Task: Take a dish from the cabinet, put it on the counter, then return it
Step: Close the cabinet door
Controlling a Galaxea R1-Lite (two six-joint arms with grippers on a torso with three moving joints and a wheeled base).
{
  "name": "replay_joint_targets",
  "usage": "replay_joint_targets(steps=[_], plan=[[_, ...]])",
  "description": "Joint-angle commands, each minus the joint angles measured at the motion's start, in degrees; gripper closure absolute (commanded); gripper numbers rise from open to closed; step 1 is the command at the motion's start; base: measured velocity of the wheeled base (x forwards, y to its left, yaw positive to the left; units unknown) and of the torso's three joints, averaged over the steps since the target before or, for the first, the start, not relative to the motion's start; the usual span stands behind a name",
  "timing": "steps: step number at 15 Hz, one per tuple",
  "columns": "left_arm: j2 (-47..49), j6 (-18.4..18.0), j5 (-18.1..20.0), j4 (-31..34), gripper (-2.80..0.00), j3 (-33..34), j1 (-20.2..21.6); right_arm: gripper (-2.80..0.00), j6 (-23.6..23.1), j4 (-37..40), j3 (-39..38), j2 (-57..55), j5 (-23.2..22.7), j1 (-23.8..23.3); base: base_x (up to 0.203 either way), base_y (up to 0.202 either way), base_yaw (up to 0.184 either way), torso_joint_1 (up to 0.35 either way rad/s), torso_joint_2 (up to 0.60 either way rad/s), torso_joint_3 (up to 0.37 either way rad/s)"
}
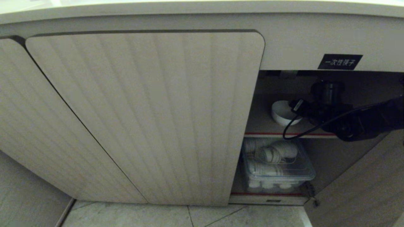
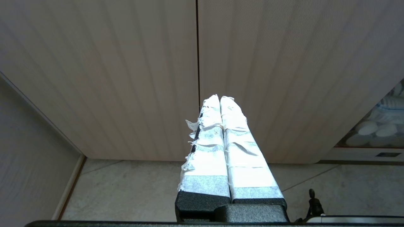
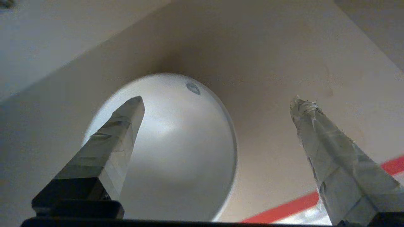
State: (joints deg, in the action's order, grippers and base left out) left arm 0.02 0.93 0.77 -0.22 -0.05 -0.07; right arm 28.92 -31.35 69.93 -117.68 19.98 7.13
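Observation:
The dish [image 1: 282, 113], a small white bowl, stands on the inner shelf of the cabinet [image 1: 145, 110], whose right compartment is open. My right arm [image 1: 347, 123] reaches into that compartment from the right, just beside the bowl. In the right wrist view my right gripper [image 3: 218, 102] is open wide. One of its fingers [image 3: 120, 138] is over the dish [image 3: 180, 145] and the other is outside the rim, with nothing gripped. My left gripper [image 2: 220, 97] is shut and empty, parked low in front of the closed doors. The counter [image 1: 202, 8] shows only as its front edge at the top.
A clear plastic box [image 1: 279, 168] of white items fills the lower shelf under a red-edged shelf lip [image 1: 268, 134]. The opened door [image 1: 363, 189] stands at the right. A black label [image 1: 340, 61] sits above the opening, and the tiled floor [image 1: 189, 217] lies below.

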Motion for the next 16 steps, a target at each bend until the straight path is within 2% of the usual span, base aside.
replay_joint_targets(steps=[1, 11, 12, 16], plan=[[0.0, 0.0, 0.0, 0.0, 0.00, 0.0, 0.1, -2.80, -0.2, -0.5, -0.4, 0.1, 0.1, 0.1, 0.000, 0.000, 0.000, 0.000, 0.00, 0.000], [0.0, 0.0, -0.1, 0.0, 0.00, 0.0, 0.0, -2.80, -1.1, -0.5, -1.3, 0.7, 0.1, 0.1, 0.000, 0.000, 0.000, 0.000, 0.00, 0.000], [0.0, 0.0, 0.0, 0.0, 0.00, 0.0, 0.0, 0.00, -1.1, -0.5, -1.4, 0.7, 0.1, 0.1, 0.000, 0.000, 0.000, 0.000, 0.00, 0.000], [0.0, 0.0, 0.0, 0.0, 0.00, 0.0, 0.1, 0.00, -1.3, -0.6, -2.0, 1.2, 0.0, 0.1, 0.000, 0.000, 0.000, 0.000, 0.00, 0.000]])
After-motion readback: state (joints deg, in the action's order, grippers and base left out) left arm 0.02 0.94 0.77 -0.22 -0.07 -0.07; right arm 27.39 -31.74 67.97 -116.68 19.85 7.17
